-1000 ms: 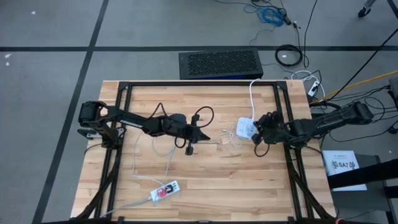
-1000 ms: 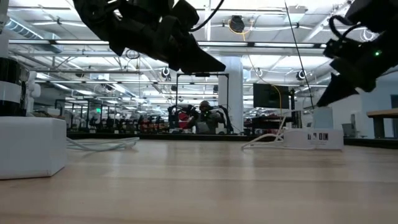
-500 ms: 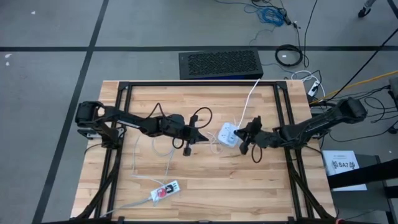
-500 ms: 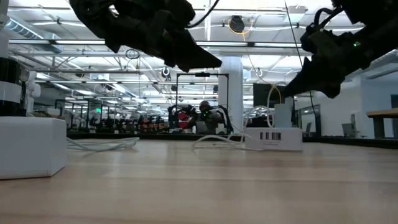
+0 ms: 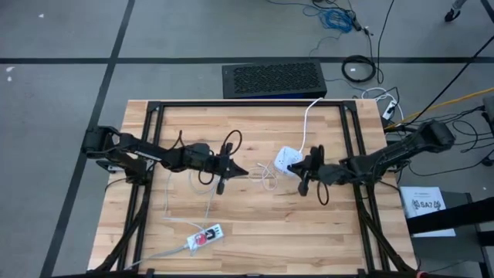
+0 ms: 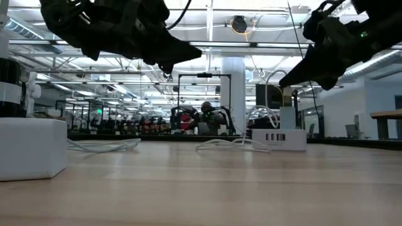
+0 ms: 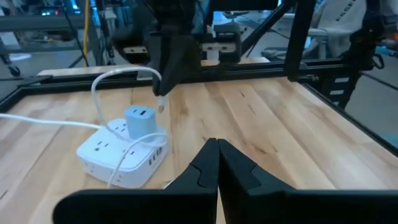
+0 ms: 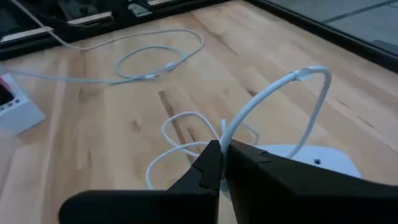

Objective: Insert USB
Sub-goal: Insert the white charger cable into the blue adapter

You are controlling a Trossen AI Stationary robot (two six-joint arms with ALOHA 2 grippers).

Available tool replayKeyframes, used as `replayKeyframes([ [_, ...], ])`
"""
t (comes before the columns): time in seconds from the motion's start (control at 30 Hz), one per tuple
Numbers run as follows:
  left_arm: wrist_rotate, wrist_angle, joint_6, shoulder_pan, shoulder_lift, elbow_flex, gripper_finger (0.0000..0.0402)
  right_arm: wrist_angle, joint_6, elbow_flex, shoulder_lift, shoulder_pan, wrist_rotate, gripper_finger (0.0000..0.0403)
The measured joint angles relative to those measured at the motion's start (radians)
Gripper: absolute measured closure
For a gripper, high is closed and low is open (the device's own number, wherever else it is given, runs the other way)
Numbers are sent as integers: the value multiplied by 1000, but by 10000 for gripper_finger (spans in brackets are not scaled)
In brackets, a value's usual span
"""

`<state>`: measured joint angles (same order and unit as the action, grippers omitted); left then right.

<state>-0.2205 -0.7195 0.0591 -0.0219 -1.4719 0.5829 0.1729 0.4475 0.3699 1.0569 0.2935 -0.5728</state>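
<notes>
- Two dark robot arms meet near the middle of a wooden tabletop [image 5: 255,224], seen from above.
- The right claw [image 5: 302,166] is pinched shut on a white USB cable [image 8: 273,93], which arches up from between its fingers directly over a white power strip [image 5: 287,160].
- The left claw [image 5: 245,173] hangs above the boards, its fingers pressed together and holding nothing, tips aimed at the strip a short way off.
- The power strip [image 7: 124,158] lies flat on the tabletop with a pale blue charger block [image 7: 141,120] plugged into its top; loose loops of the cable rest beside it.
- A small white device with a red button [image 5: 204,236] lies near the front edge, well apart from both arms.
</notes>
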Motion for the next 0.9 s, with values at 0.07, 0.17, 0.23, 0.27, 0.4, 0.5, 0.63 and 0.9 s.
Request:
replayKeyframes([
  [0.07, 9, -2, -2, 0, 0, -5, 397, -4, -3, 0, -2, -12, 0, 403],
  [0.17, 13, -9, -2, 1, 0, -5, 398, -22, 4, 0, -4, -42, -1, 403],
  [0.23, 14, -9, -2, 1, 0, -6, 398, -30, 9, 0, -4, -64, 3, 403],
  [0.27, 14, -8, -2, 1, 0, -6, 398, -30, 8, 0, -4, -72, 9, 403],
  [0.4, 16, -7, -2, 1, 0, -5, 398, -34, 3, 0, -4, -98, 29, 403],
  [0.5, 16, -7, -2, 1, 0, -6, 398, -44, 3, 1, -5, -103, 29, 403],
  [0.63, 16, -5, -2, 1, 0, -6, 398, -49, 10, 2, -10, -103, 29, 403],
  [0.9, 17, -5, -2, 1, 0, -5, 398, -95, 44, 1, -42, -103, 28, 403],
])
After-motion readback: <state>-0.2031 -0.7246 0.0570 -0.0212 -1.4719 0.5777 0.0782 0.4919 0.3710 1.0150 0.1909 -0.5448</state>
